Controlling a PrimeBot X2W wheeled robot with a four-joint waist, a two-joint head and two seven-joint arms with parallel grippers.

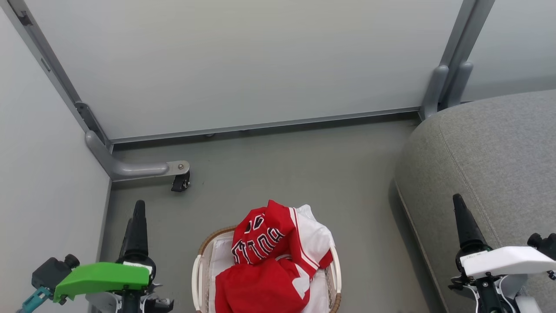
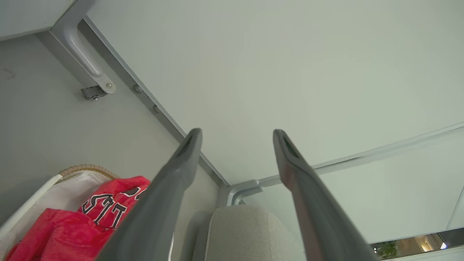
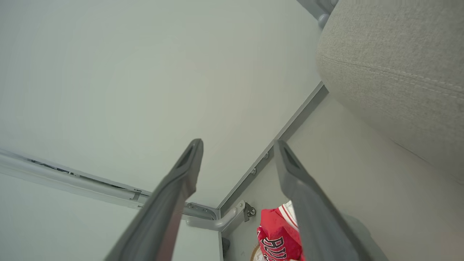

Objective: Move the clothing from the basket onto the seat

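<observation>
- Clothing [image 1: 269,261] bound for the seat [image 1: 491,152], biggest thing in play: one grey woven cushion with a rounded corner and stitched seams, at the robot's right. No garment on its visible part, so judged ready to receive.
- One grey floor [image 1: 282,165], boxed in by pale partition panels [image 1: 260,61]. Carries the basket in the open middle, presumably to leave both arms room.
- One basket [image 1: 212,238], oval, white slats under a brown woven rim. Stands on the floor between the two arms and apart from the seat, likely set there for reach from either side.
- Two garments, both heaped in the basket and rising above its rim. One jersey [image 1: 260,237] with black-and-white lettering, on top toward the far end. One plainer red piece [image 1: 260,289] with white patches, at the near end. Neither on the seat yet, so task judged at its start.
- Two end effectors, two long dark fingers each.
- Left end effector [image 2: 235,136]: fingers spread apart, nothing between them, hovering left of the basket above the floor.
- Right end effector [image 3: 237,146]: likewise spread and empty, right of the basket, over the seat's edge in the head view.
- Both held clear of the fabric, apparently a waiting pose ahead of a first reach. Jersey on top looks the easier first pick.
</observation>
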